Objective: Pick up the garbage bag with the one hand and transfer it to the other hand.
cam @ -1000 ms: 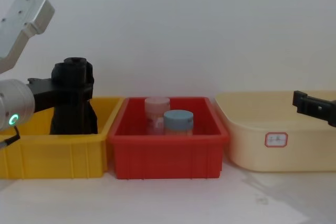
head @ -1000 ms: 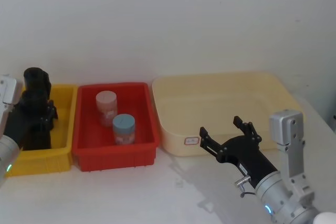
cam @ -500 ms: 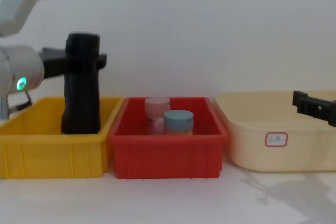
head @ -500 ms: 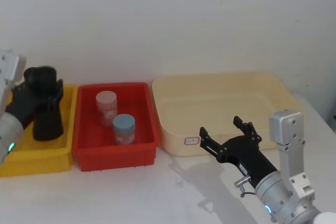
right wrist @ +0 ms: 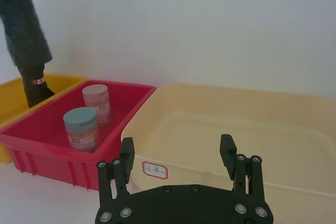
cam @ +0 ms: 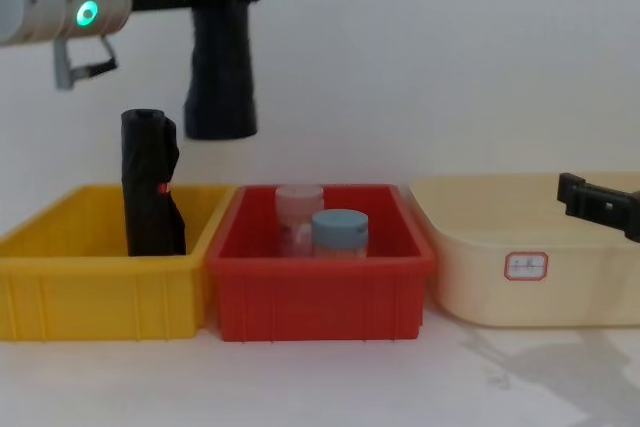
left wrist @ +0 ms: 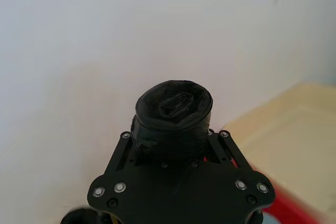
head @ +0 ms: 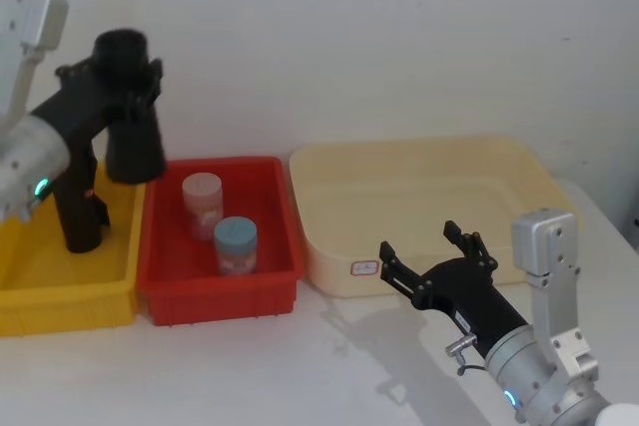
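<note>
Garbage bag [head: 128,112] first, since everything turned on it. Half a second earlier its foot had been down inside the yellow bin; now it hung upright in the air, clear of every rim, roughly above where the yellow and red bins met.

By size, the counter [head: 300,366] carried a wide cream tub [head: 324,246] on the robot's right, the yellow bin [head: 70,301] on its left and the red bin [head: 220,291] between them.

The left end effector [head: 118,75], on the green-ringed arm, was clenched round the bag's upper part (its wrist camera showed the roll's crinkled top poking out between the fingers). The right end effector [head: 416,238] hovered low in front of the cream tub, fingers spread wide and grasping nothing, just where it had been a second before.

A second black roll [cam: 150,187], marked with a red spot, stood in the yellow bin. Smallest were two jars in the red bin, one pink-lidded [head: 202,202] and one blue-lidded [head: 236,244].

I judged the pick-up done. The handover remained, with the two arms well apart.
</note>
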Controlling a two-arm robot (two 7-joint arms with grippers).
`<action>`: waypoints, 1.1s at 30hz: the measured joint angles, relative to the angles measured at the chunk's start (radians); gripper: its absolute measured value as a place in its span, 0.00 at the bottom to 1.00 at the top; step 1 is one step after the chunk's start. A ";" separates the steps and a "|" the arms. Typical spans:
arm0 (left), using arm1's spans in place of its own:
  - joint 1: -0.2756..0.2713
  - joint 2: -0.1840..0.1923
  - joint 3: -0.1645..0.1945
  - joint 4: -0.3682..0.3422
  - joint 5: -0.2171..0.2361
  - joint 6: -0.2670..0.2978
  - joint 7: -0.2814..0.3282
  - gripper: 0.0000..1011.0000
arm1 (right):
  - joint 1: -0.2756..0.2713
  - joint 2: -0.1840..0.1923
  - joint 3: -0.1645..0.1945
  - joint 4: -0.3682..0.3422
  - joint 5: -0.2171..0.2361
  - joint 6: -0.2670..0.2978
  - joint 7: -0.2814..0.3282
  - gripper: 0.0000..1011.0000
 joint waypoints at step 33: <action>-0.117 -0.143 0.110 0.155 -0.106 0.030 -0.159 0.40 | 0.016 -0.001 -0.004 0.003 0.001 0.008 0.017 0.99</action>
